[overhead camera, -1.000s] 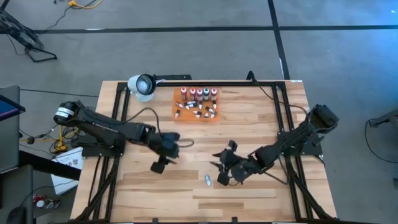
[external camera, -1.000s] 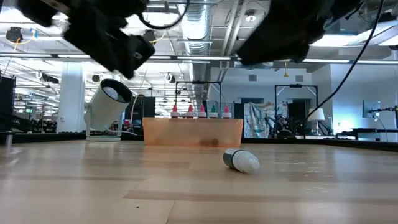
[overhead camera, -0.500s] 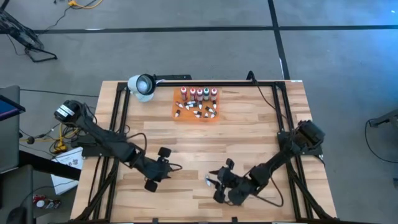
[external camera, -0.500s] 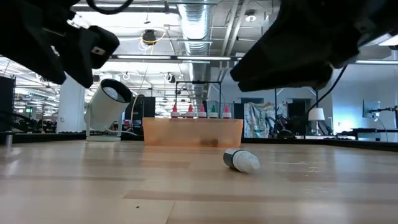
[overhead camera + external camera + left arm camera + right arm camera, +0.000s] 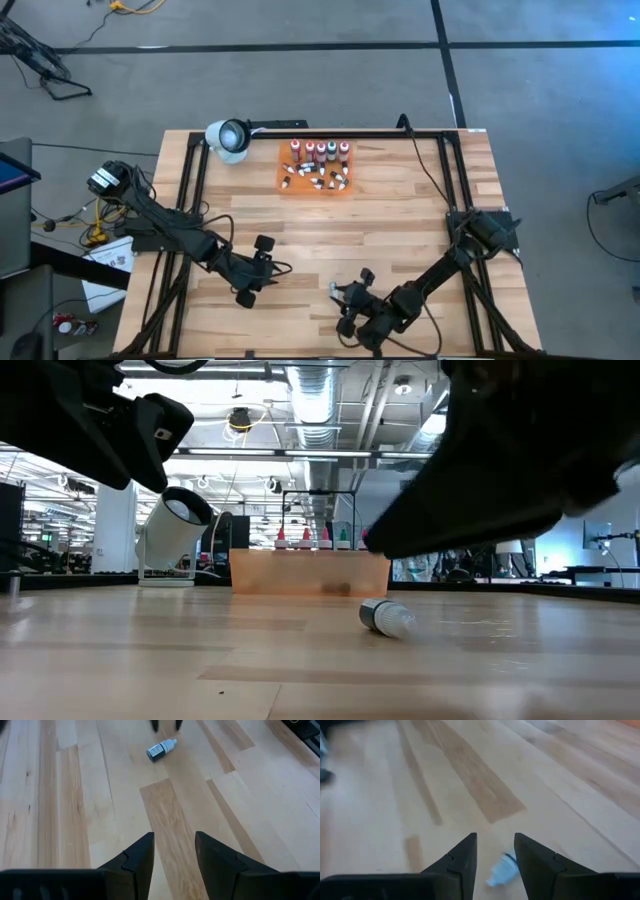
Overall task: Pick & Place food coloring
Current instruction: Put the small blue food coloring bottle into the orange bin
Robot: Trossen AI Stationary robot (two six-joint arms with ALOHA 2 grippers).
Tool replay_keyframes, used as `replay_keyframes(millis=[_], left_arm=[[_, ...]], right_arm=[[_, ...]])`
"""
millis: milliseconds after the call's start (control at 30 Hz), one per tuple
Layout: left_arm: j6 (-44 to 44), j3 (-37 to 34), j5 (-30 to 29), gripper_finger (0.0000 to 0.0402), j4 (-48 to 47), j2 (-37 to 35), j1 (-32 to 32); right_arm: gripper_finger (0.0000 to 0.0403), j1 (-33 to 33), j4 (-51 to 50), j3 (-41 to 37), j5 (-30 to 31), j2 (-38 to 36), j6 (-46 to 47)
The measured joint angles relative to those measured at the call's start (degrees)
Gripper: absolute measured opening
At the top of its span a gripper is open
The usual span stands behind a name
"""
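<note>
One small food coloring vial (image 5: pixel 333 289), dark with a white cap, lies on its side on the bare wood (image 5: pixel 385 618) (image 5: pixel 161 750). My right gripper (image 5: pixel 346 302) hovers just over it, open. In the right wrist view the vial (image 5: pixel 502 868) shows through the gap between the fingers (image 5: pixel 495 836). In the low view the vial lies clear below the gripper (image 5: pixel 500 490). My left gripper (image 5: pixel 258 270) waits open and empty to the vial's left (image 5: pixel 174 836). The other food coloring bottles stand and lie in the orange tray (image 5: pixel 283 183) at the far middle.
A white lamp head (image 5: pixel 228 137) (image 5: pixel 175 525) sits at the far left corner, with a black bar running along the far edge. The orange tray (image 5: pixel 310 572) stands far behind the vial. Black frame rails run down both sides of the table.
My right gripper has come down and moved toward the table's near edge, ending over the vial. My left gripper drew back toward the near left and sank, then kept still. The vial has stayed where it lay.
</note>
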Motion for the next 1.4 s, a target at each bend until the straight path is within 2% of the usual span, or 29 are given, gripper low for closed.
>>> replay_keyframes(millis=[167,500,700,1000,1400], left_arm=[[0.0,0.0,0.0,0.0137,0.1,0.0,0.0],[0.0,0.0,0.0,0.0137,0.3,0.0,0.0],[0.0,0.0,0.0,0.0137,0.3,0.0,0.0],[0.1,0.0,0.0,0.0137,0.3,0.0,0.0],[0.2,0.0,0.0,0.0137,0.2,0.0,0.0]], right_arm=[[0.0136,-1.1,-6.9,2.4,-0.9,2.0,3.8],[0.019,-1.8,-7.6,2.6,-4.3,1.8,6.8],[0.0203,-2.7,-8.0,2.6,-6.5,1.8,6.9],[0.0173,-3.0,-12.7,2.6,-10.3,1.8,10.3],[0.0122,-2.9,-14.1,2.6,-11.2,1.8,9.3]])
